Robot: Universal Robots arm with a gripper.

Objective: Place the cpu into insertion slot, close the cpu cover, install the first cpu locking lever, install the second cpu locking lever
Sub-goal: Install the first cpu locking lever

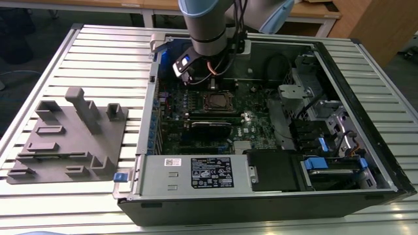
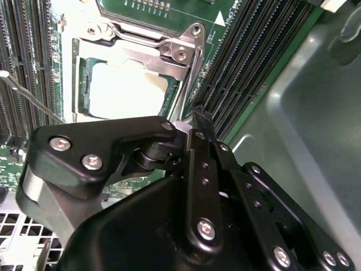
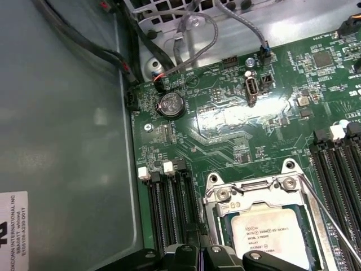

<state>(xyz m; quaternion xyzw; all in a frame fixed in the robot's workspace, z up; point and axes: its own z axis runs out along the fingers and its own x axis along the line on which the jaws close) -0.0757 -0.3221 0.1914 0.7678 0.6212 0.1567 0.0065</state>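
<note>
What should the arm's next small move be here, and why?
Probably carry the gripper over to the thin wire lever and press it down. The chip is already seated, with the metal frame lying over it, yet the lever seems to slant free across the memory slots instead of lying along the frame. The gripper hangs by the frame's corner, apart from it.
</note>
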